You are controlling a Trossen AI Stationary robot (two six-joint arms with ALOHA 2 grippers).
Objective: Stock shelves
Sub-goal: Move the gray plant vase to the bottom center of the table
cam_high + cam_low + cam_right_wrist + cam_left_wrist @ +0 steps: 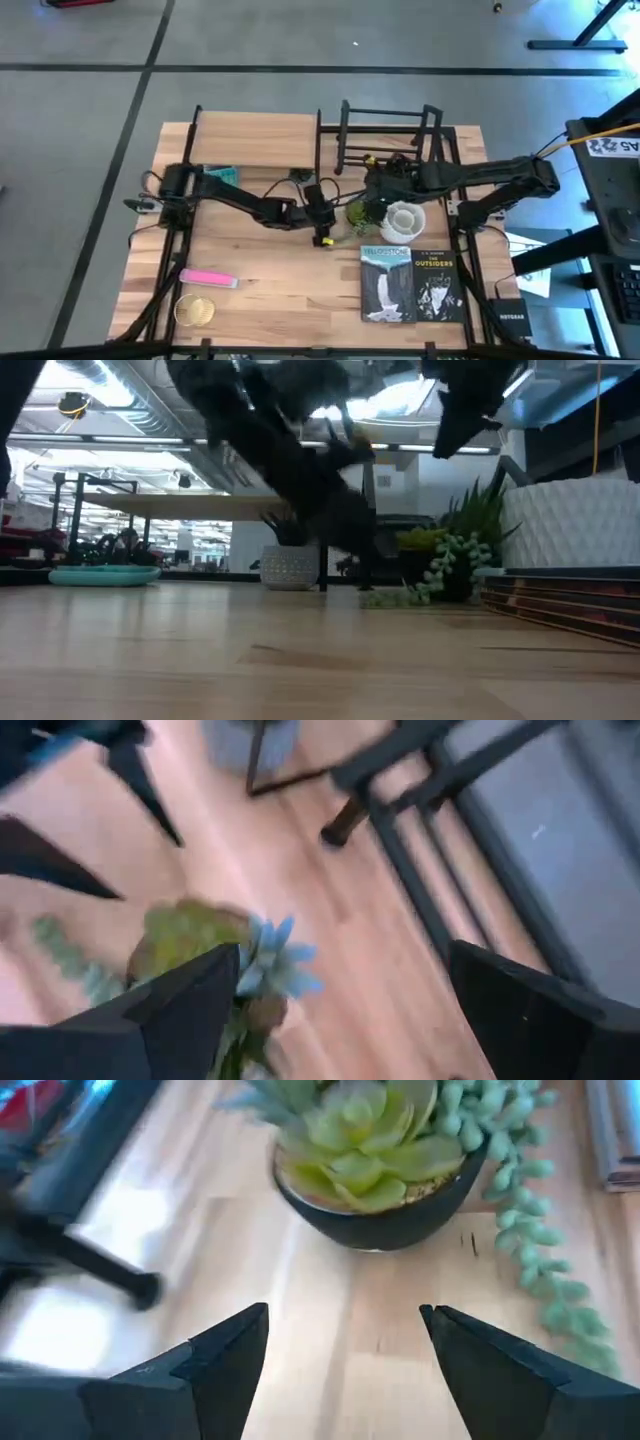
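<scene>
Along the left side of the desk (270,290), near the front left corner, lie a pink bar (208,279) and, just in front of it, a round yellow wire object (194,310). A teal item (222,176) sits farther back beside the base of the left arm.

From the left edge the left arm reaches toward the desk centre. Its pincer (345,1345) stands wide, fingers (225,1355) well apart and holding nothing, above bare wood just short of a dark pot with a green succulent (370,1155). A trailing bead-like plant (530,1230) hangs over that pot's side onto the desk.

At the rear edge, centre to right, stands the black open-frame rack (385,135). No items can be seen resting on its bars. In the low view a light-wood board on thin black legs (195,505) shows across the desk, with a round white patterned pot (288,568) beneath it.

From the right edge the right arm reaches to the centre, just in front of the rack. Its pincer (345,1010) is also wide and empty, above a plant with blue-tipped leaves (265,965).

Right of centre, a white ribbed pot (405,220) rests beside the succulent. In front of it, near the front edge, two books (412,285) lie flat, side by side.
</scene>
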